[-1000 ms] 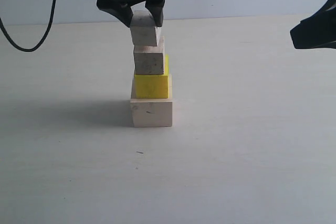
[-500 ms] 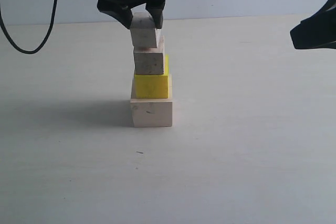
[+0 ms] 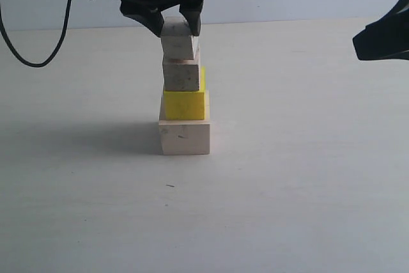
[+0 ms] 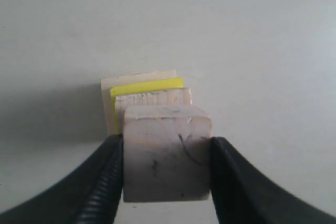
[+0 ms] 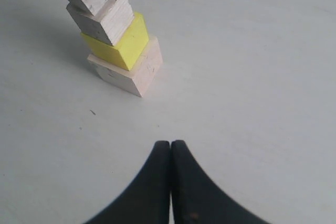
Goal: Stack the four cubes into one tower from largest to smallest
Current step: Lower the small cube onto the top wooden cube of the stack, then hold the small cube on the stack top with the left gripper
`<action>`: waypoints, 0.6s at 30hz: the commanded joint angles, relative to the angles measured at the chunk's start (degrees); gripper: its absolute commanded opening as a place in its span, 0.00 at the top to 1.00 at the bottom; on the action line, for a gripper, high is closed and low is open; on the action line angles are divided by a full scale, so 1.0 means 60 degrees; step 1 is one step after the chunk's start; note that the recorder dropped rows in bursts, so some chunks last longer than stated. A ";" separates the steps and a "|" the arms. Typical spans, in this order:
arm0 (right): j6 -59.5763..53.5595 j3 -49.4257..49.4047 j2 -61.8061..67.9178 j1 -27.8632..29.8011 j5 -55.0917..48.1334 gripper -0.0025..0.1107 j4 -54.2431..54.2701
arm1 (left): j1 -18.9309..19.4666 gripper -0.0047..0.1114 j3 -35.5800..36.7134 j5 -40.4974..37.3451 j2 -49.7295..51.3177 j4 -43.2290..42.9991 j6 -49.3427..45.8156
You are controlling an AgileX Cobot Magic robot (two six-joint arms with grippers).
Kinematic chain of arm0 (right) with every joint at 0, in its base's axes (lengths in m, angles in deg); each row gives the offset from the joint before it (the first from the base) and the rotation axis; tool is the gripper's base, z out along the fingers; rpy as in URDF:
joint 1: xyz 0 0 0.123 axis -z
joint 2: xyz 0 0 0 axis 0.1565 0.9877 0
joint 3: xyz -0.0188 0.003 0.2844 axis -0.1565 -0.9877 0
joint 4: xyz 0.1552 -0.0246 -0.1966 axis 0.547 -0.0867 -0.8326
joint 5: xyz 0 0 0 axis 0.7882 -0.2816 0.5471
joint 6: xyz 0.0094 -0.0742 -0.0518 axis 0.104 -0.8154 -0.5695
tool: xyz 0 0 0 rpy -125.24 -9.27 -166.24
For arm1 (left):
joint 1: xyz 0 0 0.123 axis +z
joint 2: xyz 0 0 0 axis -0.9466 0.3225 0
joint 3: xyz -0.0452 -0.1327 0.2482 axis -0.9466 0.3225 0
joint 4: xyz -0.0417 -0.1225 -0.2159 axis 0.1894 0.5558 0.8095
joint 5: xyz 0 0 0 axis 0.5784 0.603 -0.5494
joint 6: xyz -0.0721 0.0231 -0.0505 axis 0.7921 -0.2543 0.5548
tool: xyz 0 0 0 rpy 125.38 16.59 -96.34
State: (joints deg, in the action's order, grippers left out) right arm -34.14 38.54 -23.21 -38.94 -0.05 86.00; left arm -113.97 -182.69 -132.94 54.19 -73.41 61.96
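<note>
Your left gripper (image 3: 175, 28) clamps the smallest wooden cube (image 3: 179, 46), apparently seated on the second small cube (image 3: 181, 73) above the yellow cube (image 3: 185, 105) and large wooden cube (image 3: 185, 137); final placement is in hand; next, ease the jaws apart and lift straight; your right gripper (image 5: 170, 148) hangs closed, well aside.

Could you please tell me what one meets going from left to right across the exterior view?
Thin black cable → tower of four cubes, pale wood and bright yellow → black right pincer at the edge.
</note>
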 commanded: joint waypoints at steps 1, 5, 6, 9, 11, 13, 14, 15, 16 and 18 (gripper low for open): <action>-0.0001 -0.0047 -0.0079 -0.0004 0.0004 0.98 0.0069 | -0.0030 0.96 0.0019 0.0037 -0.0006 0.0002 0.0079; -0.0001 -0.0047 -0.0079 -0.0004 -0.0016 0.98 0.0070 | -0.0030 0.96 0.0019 0.0037 0.0030 0.0002 0.0079; -0.0001 -0.0047 -0.0079 -0.0004 -0.0016 0.98 0.0070 | -0.0030 0.96 0.0019 0.0037 0.0030 0.0002 0.0079; -0.0001 -0.0047 -0.0079 -0.0004 -0.0016 0.98 0.0070 | -0.0030 0.96 0.0019 0.0037 0.0030 -0.0014 0.0079; -0.0019 -0.0047 -0.0079 -0.0004 -0.0016 0.98 0.0070 | -0.0030 0.96 0.0019 0.0037 0.0030 -0.0014 0.0079; -0.0019 -0.0047 -0.0079 -0.0004 -0.0016 0.98 0.0070 | -0.0030 0.96 0.0019 0.0037 0.0047 -0.0014 0.0079; -0.0019 -0.0047 -0.0079 -0.0004 -0.0016 0.98 0.0070 | -0.0030 0.96 0.0019 0.0037 0.0067 -0.0014 0.0079; -0.0019 -0.0047 -0.0079 -0.0004 -0.0016 0.98 0.0070 | -0.0030 0.96 0.0019 0.0037 0.0067 -0.0014 0.0079; -0.0019 -0.0047 -0.0079 -0.0004 -0.0016 0.98 0.0070 | -0.0030 0.96 0.0019 0.0037 0.0067 -0.0035 0.0079; -0.0019 -0.0047 -0.0079 -0.0004 -0.0016 0.98 0.0070 | -0.0030 0.96 0.0019 0.0037 0.0067 -0.0036 0.0079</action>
State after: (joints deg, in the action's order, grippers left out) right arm -34.14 38.54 -23.21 -38.94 -0.15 86.23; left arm -113.97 -182.69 -132.94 54.33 -73.41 62.06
